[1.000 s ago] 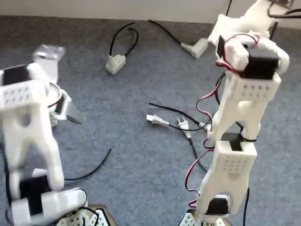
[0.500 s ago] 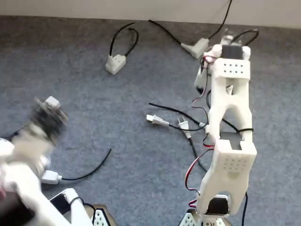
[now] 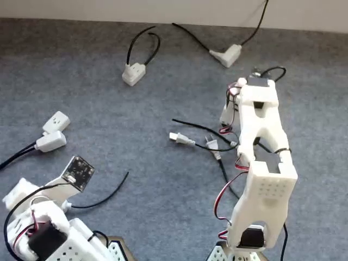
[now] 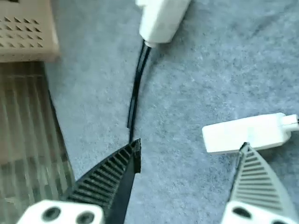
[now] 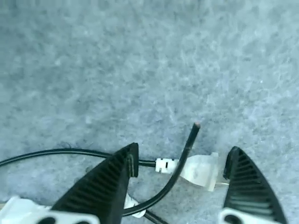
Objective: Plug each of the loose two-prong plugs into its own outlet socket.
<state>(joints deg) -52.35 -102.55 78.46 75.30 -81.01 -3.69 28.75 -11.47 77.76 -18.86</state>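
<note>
Right arm lower, ribbed jaws (parted) astride white plug

A white two-prong plug lies flat, unplugged, black-corded, well apart from the white socket.

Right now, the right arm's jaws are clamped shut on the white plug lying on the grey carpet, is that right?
Not quite. The right wrist view shows the right arm's jaws standing part open, one on either side of the white plug, not clamped shut on it. The plug does lie on the grey carpet, as you said.
</note>
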